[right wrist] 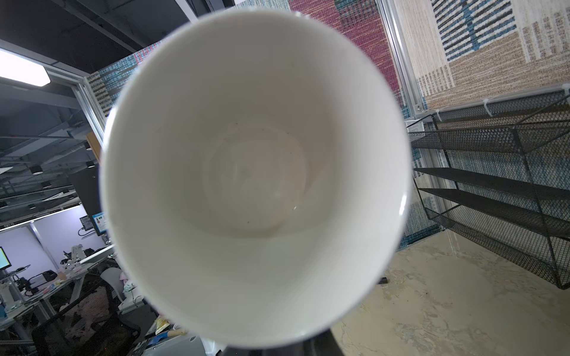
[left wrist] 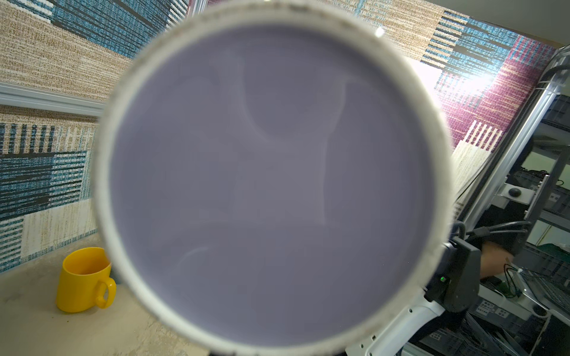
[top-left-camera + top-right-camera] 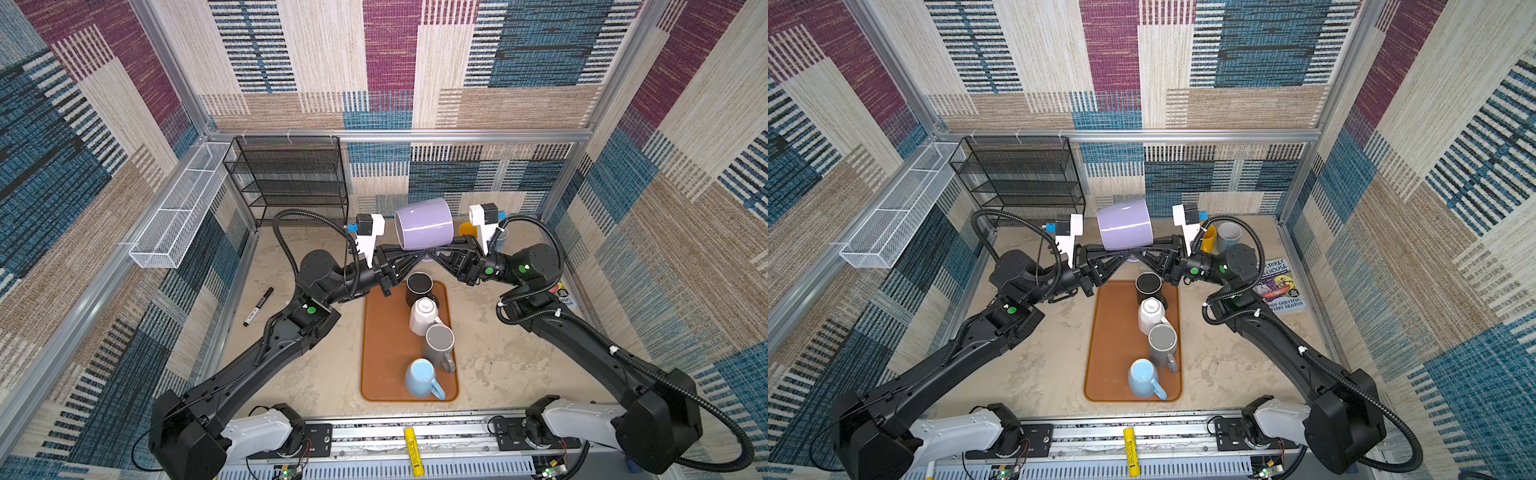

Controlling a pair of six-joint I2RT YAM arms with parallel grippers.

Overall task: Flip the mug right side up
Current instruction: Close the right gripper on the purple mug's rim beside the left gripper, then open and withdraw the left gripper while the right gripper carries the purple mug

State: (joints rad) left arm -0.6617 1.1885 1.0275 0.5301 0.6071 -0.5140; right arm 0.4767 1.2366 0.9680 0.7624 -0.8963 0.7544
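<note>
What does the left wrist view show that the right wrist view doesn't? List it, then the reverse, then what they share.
Left wrist only: the flat base of the lilac mug, ringed by a pale unglazed edge, and a yellow mug standing upright on the table.
Right wrist only: the mug's open mouth and white inside, plus the black mesh rack by the wall.
Both: the same mug seen end-on and filling most of the picture, the mottled table, the patterned walls, and office space beyond the enclosure.
</note>
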